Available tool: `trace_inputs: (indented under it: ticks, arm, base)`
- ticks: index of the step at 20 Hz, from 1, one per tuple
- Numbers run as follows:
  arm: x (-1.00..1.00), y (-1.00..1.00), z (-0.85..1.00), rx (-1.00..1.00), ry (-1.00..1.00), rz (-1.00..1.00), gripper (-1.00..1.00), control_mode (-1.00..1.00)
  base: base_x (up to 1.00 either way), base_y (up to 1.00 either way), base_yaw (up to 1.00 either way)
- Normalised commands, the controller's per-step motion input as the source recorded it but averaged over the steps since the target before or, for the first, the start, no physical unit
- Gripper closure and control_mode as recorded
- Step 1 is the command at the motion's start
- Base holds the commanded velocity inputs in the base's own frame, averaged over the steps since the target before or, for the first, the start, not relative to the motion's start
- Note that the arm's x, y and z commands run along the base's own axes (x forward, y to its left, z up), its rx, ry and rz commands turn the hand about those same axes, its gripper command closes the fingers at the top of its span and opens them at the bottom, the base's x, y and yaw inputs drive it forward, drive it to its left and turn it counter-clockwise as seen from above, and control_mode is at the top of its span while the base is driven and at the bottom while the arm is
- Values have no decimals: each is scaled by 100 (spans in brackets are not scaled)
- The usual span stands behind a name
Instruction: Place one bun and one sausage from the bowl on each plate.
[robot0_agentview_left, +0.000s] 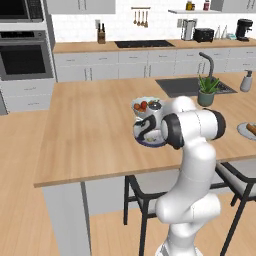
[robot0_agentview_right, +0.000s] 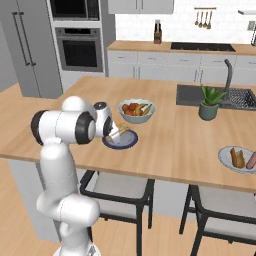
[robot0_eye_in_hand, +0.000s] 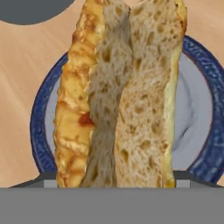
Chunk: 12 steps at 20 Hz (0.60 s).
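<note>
1. Wooden island bench (robot0_agentview_right: 165, 145) carries everything; two stools (robot0_agentview_right: 117, 192) stand under its near edge, and kitchen cabinets with an oven (robot0_agentview_right: 80, 50) line the far wall.
2. Gripper (robot0_agentview_right: 116, 132) hangs at the near part of the bench, just over the blue-rimmed plate (robot0_agentview_right: 131, 142). Jaws stand wide, clamped across a split bun (robot0_eye_in_hand: 127, 96); the hand view shows the bun's browned crust on the left and its pale open crumb on the right, filling the space between the jaws.
3. Bun sits directly above the blue-rimmed plate in the hand view; whether it touches the plate surface I cannot tell.
4. Pale fruit bowl (robot0_eye_in_hand: 30, 8) shows as a grey curved edge at the top left of the hand view, near the blue-rimmed plate but apart from it.
5. Pale fruit bowl (robot0_agentview_right: 136, 111) with red and yellow fruit stands just beyond the blue-rimmed plate, toward the bench middle.
6. Second plate (robot0_agentview_right: 239, 160), pale grey, lies well apart at the right end of the bench and holds a bun piece (robot0_agentview_right: 237, 157) and a reddish sausage (robot0_agentview_right: 251, 160) side by side.
7. Potted plant (robot0_agentview_right: 209, 102) stands farther back beside the sink (robot0_agentview_right: 220, 97) and its faucet (robot0_agentview_right: 229, 75).
</note>
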Motion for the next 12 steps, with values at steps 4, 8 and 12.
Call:
trace_inputs:
  ticks: [4,8,12]
  arm:
    - [56,5,-31,2,6,0,100,-100]
    - [67,0,-27,2,3,0,-100,-100]
    - [20,0,-29,3,0,0,-100,-100]
  base:
    - [0,0,0]
    - [0,0,0]
    - [0,0,0]
